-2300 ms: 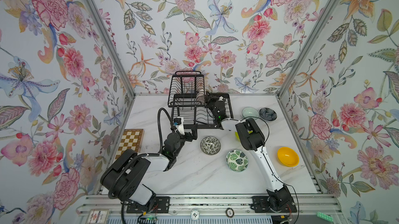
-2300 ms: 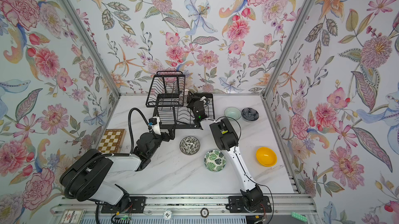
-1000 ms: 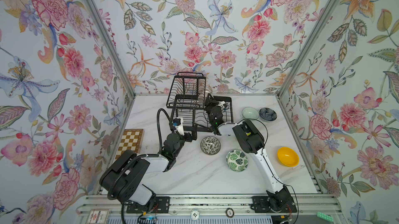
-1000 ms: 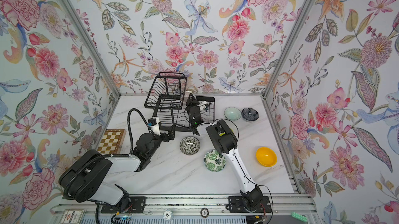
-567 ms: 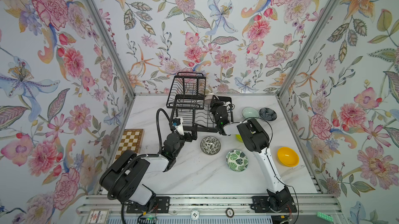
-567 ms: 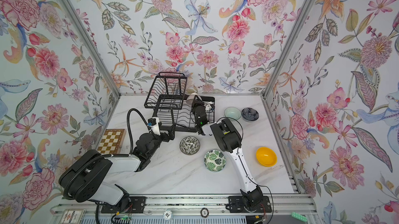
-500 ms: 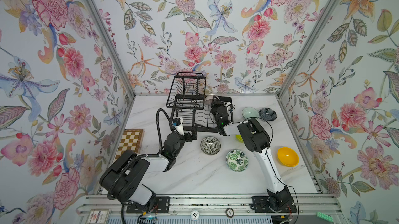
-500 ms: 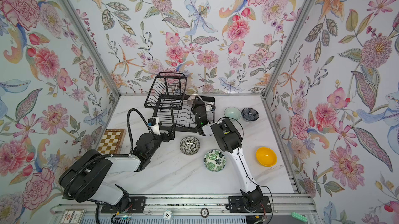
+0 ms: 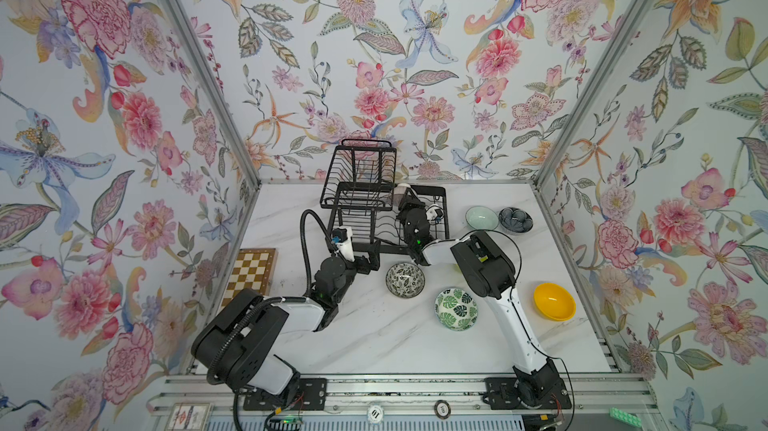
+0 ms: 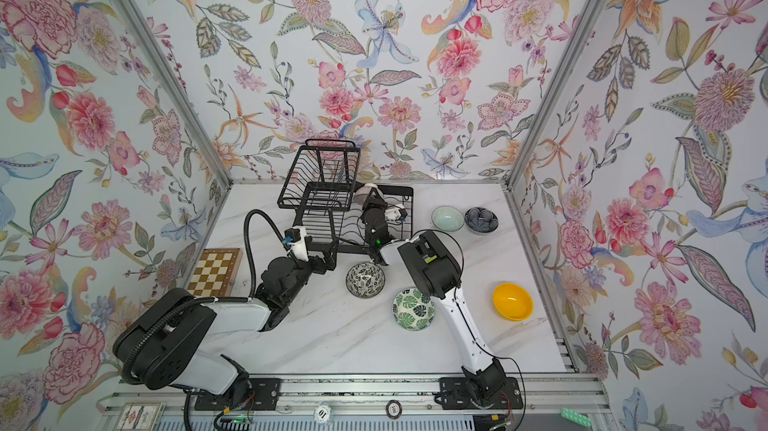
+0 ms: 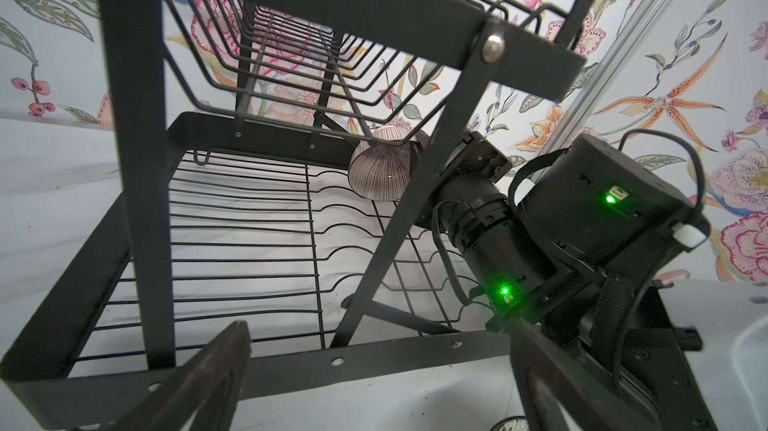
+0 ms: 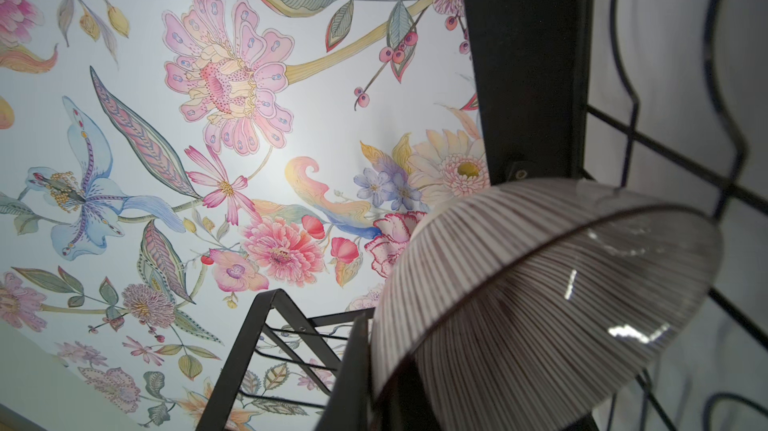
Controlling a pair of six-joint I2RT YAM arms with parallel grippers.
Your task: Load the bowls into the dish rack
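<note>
Pink ribbed bowl (image 11: 384,173) hangs tilted in my right claw (image 9: 405,199), pinched by the rim, I judge to slot on edge into the dish rack (image 11: 137,159) tray below it. Left claw (image 9: 370,259) wide, empty.

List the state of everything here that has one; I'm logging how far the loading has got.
Rack: upper basket empty.
Striped bowl: tilted, held at its rim in the rack's lower tier.
Right gripper: shut on the striped bowl.
Left gripper: open, at the rack's front.
Black-and-white bowl: upright, on table.
Leaf bowl: upright, on table.
Yellow bowl: upright, on table.
Pale green bowl: upright, on table.
Dark blue bowl: upright, on table.
</note>
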